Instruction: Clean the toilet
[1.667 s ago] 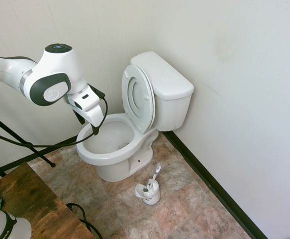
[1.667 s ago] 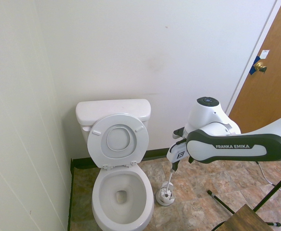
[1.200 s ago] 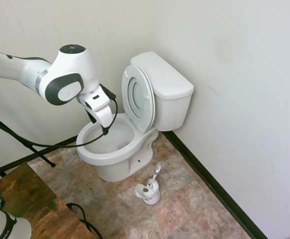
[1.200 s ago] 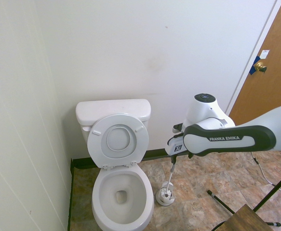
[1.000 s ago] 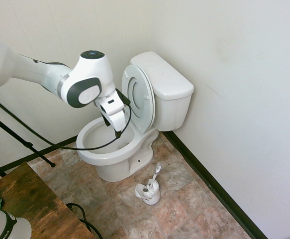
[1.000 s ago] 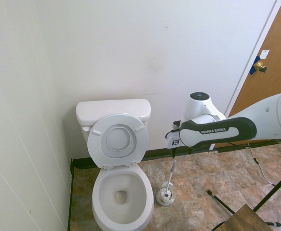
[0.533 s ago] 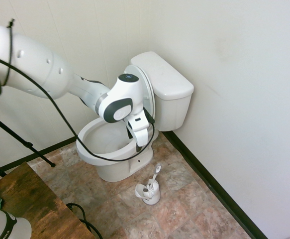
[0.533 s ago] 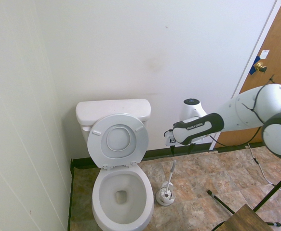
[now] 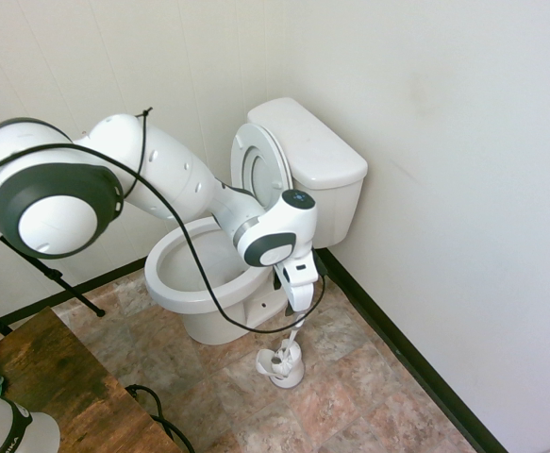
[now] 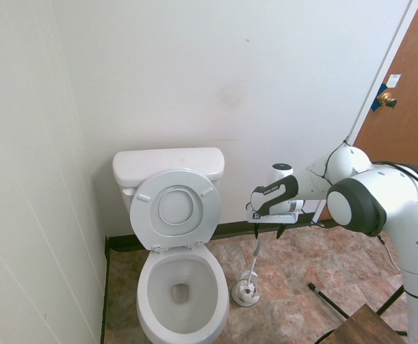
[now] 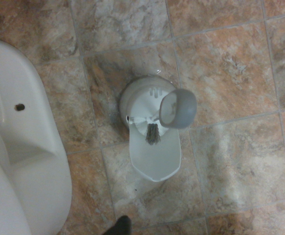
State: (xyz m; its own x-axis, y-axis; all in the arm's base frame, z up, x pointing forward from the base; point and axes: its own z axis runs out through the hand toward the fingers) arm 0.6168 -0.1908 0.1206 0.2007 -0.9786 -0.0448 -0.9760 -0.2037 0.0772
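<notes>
**Toilet open in the corner, gripper above the brush beside it**

Toilet (image 9: 256, 212) is the landmark for all that follows: it stands in the corner of the room with its tank (image 9: 314, 151) against the wall, and its seat and lid (image 10: 175, 209) are raised upright against the tank, leaving the bowl (image 10: 181, 287) open.

The gripper (image 9: 298, 304) hangs beside the toilet's bowl, on the side toward the dark baseboard (image 9: 397, 349), and points straight down at the floor. In the second exterior view the two dark fingers can be made out under the hand, with a wide gap between them; by the recording's own measure they stand spread as wide as they ever get, and nothing is seen between them.

Directly below the gripper is the toilet brush (image 10: 254, 259), its thin white handle rising at a slight tilt from a small white holder (image 9: 282, 364) that sits on the floor just beside the toilet's base. The top of the handle lies close under the gripper; whether they touch cannot be told. In the wrist view the handle's grey rounded end (image 11: 178, 108) faces the camera, with the bristles (image 11: 152, 133) and the holder around it and the toilet's white pedestal (image 11: 20, 161) at one side.

Brown and grey stone-patterned tiles (image 11: 230, 161) cover the floor around the toilet. A wooden door (image 10: 402, 122) with a brass knob stands well apart from it.
</notes>
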